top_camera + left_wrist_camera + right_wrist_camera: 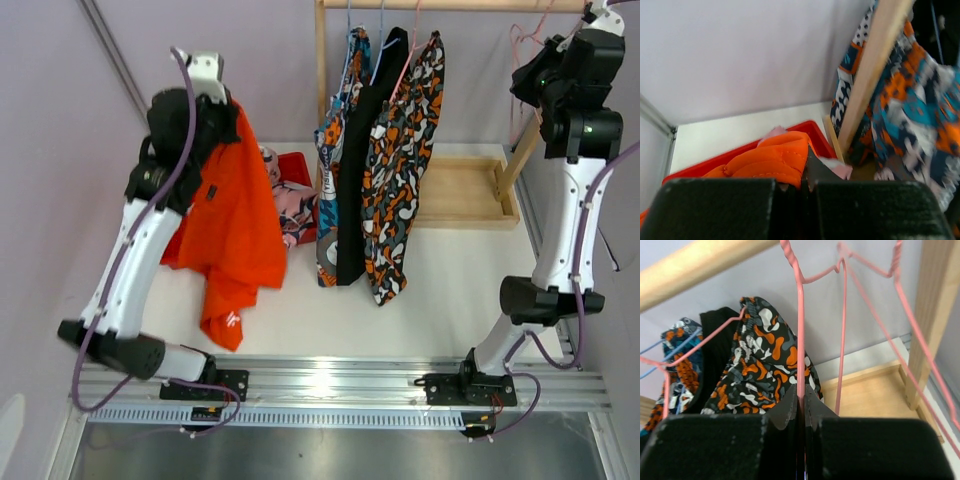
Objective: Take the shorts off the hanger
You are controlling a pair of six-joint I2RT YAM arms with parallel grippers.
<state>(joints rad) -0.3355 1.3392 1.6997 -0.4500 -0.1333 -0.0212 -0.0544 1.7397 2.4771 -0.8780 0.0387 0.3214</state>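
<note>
The left claw (804, 172) is clenched on the plain orange shorts (232, 230) — limp, light cloth draping above the tabletop (450, 290). The right claw (801, 407) pinches a pink hanger (800, 340). The blotched shorts (405, 170) hang from the rail (450, 5) — soft, probably best pinched at a waistband fold.

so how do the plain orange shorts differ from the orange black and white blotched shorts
The plain orange fabric shorts are one solid colour; the orange-black-white blotched fabric shorts are patterned. The orange pair hangs crumpled from the shut left tool; the blotched pair hangs straight under the wooden rail. Both are soft shorts containing orange.
</note>
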